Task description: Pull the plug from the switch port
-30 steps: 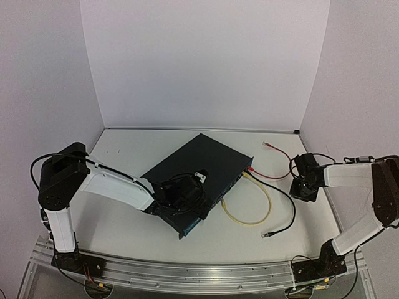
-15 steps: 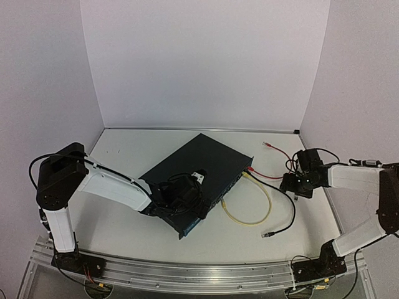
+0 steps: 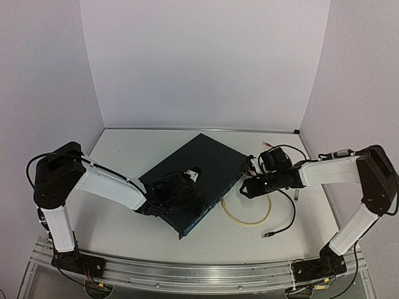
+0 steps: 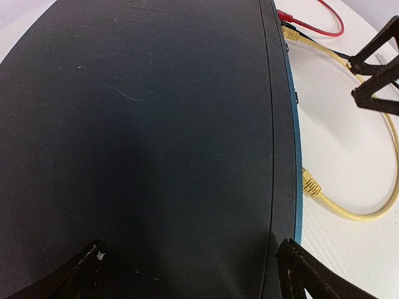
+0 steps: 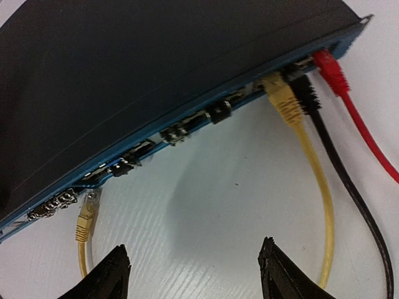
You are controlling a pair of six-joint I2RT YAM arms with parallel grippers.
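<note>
1. Switch lies flat mid-bench, turned diagonally, with its port face toward the right arm.
2. In the right wrist view I see three plugs seated side by side at the far end of the port row: yellow plug, black plug and red plug. The red one is nearest the corner.
3. A second yellow plug lies loose on the bench beside the port face, toward the other end of the row.
4. The yellow cable loops over the bench between the two yellow plugs.
5. The black cable runs out to a loose end lying on the bench. The red cable trails off toward the back right.
6. Right end effector is just off the port face and aimed at it. Its jaws are wide apart with only bare bench between the fingertips, and it touches no plug or cable.
7. Left end effector is over the switch's top panel near its front end, fingers spread wide and gripping nothing. I can't tell whether the tips touch the lid.
8. Bench is white, with white walls behind it.
</note>
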